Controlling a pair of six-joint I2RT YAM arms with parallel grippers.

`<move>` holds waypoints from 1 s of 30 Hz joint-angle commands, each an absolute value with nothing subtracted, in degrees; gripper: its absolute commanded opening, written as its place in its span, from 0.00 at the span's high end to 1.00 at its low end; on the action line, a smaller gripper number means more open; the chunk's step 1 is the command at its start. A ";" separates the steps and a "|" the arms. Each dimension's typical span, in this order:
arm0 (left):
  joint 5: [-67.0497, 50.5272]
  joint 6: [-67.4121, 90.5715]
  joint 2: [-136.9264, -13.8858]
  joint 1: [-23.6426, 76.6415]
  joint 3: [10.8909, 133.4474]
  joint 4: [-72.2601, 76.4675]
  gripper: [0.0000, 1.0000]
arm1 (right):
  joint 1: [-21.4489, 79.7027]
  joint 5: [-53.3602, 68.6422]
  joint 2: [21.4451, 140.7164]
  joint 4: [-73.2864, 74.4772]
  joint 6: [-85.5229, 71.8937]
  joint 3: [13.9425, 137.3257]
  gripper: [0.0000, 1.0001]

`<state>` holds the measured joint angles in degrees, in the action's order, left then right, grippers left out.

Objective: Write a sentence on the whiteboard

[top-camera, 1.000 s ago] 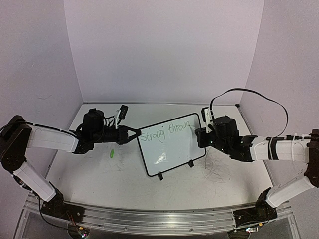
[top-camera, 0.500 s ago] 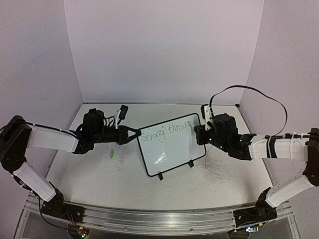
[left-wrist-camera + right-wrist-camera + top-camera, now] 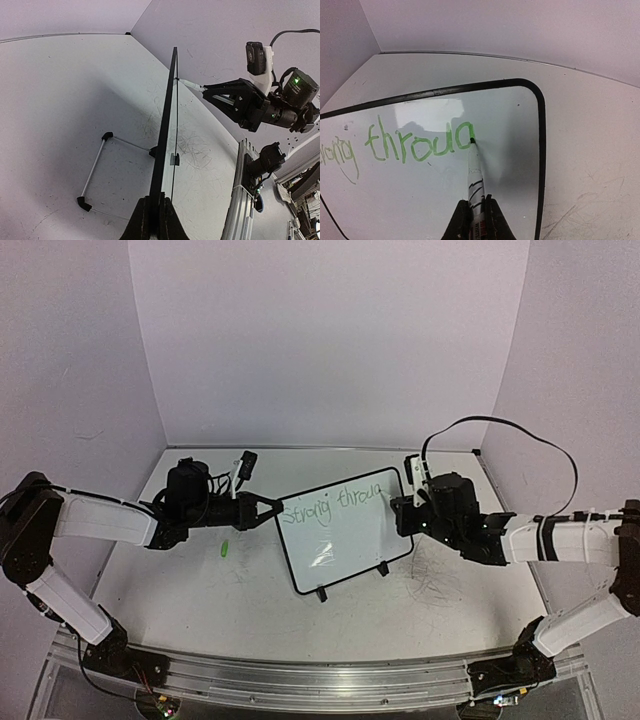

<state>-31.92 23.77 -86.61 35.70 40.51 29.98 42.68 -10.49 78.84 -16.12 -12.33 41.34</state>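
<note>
The whiteboard (image 3: 345, 530) is propped on its two small feet near the middle of the surface (image 3: 200, 590). The left tool (image 3: 154, 220) is closed tight on the board's left edge, I think to stop it from sliding or tipping when the pen presses on it. The right tool (image 3: 474, 222) is clamped on a marker (image 3: 475, 175), whose tip touches the board at the end of the green sentence (image 3: 415, 142). This reads "Strong throu" plus one unfinished letter, so the writing seems about half done. The remaining words will probably need a second line.
</note>
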 commanded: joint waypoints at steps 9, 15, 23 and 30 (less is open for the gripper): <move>-27.95 19.69 -88.09 35.95 40.43 22.59 1.00 | 42.56 -8.45 76.72 -13.30 -13.88 37.81 1.00; -27.95 19.60 -88.07 35.95 40.43 22.59 1.00 | 42.76 -7.49 75.83 -12.92 -13.72 37.03 1.00; -27.95 19.77 -87.77 35.95 40.34 22.52 1.00 | 43.81 -5.97 77.15 -13.69 -12.78 38.31 1.00; -27.83 19.78 -87.51 35.95 40.22 22.41 1.00 | 44.12 -6.40 77.74 -14.30 -12.67 39.52 1.00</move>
